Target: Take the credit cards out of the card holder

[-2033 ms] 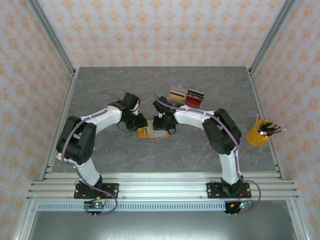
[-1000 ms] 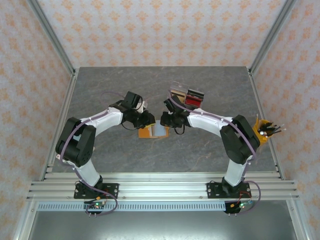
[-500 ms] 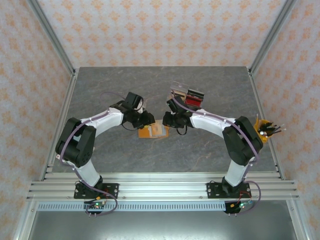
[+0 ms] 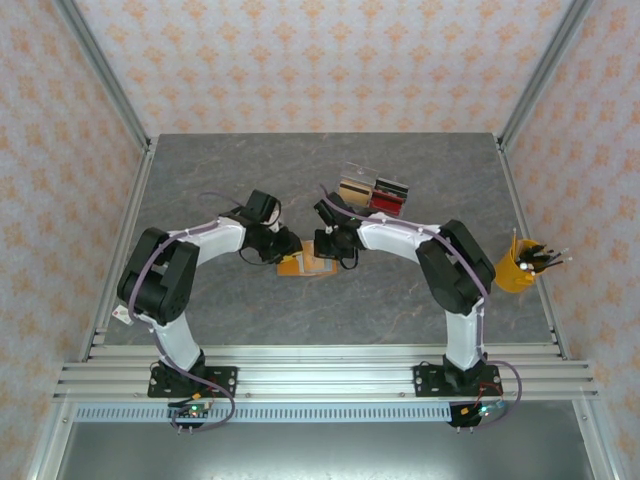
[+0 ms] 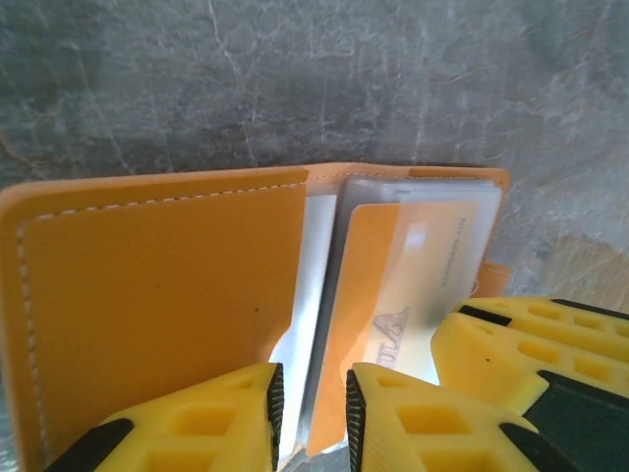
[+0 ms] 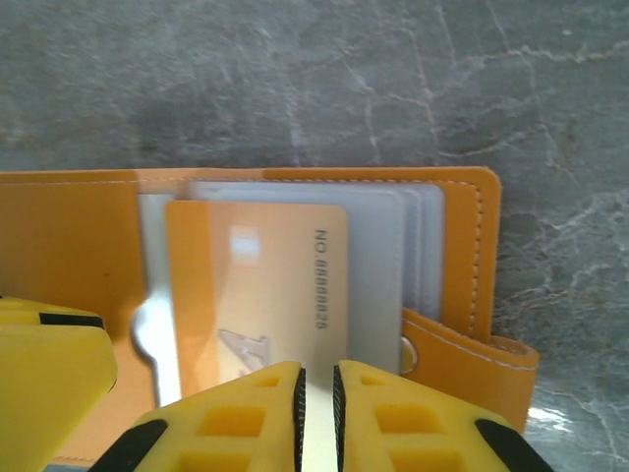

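Top view: one orange card holder [image 4: 303, 265] lies at the centre of the table [image 4: 200, 180], mostly hidden under the left gripper [image 4: 286, 249] and right gripper [image 4: 328, 250]; the jaws are unreadable here. One clear case [image 4: 372, 195] of cards sits behind, one yellow cup [image 4: 515, 270] far right.
Left wrist: holder open, one credit card [image 5: 418, 265] in a sleeve, its bottom cut off. Left jaws are narrow, straddling a sleeve edge; can't tell if they grip.
Right wrist: one gold card, layered sleeves [image 6: 418, 246] behind it, count unclear. Right jaws are nearly together over the card's near edge; can't tell if they hold it.
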